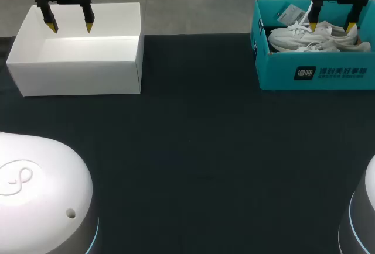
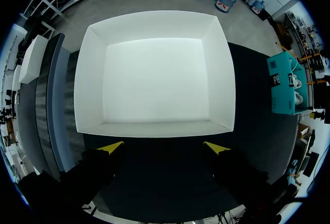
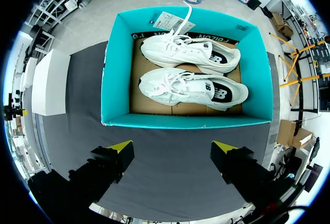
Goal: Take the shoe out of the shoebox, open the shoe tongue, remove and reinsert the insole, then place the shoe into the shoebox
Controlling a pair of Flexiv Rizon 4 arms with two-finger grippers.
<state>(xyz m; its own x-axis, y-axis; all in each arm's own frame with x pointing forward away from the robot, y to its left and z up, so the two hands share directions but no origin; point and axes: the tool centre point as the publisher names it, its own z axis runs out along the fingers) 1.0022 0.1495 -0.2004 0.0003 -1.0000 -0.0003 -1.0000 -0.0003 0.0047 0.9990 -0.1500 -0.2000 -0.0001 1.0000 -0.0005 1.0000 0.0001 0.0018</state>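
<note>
Fingers: left gripper (image 1: 71, 28) spread wide, holding nothing, up over the white box (image 1: 76, 69) | right gripper (image 1: 331, 27) spread wide too, holding nothing, up over the blue-green shoebox (image 1: 281, 72) | two white shoes (image 1: 290, 38) lie side by side inside the shoebox, long way running left to right, toes toward the white box

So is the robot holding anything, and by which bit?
Nothing is held. The left gripper hangs open above the white box, the right gripper open above the shoes in the teal box.
</note>
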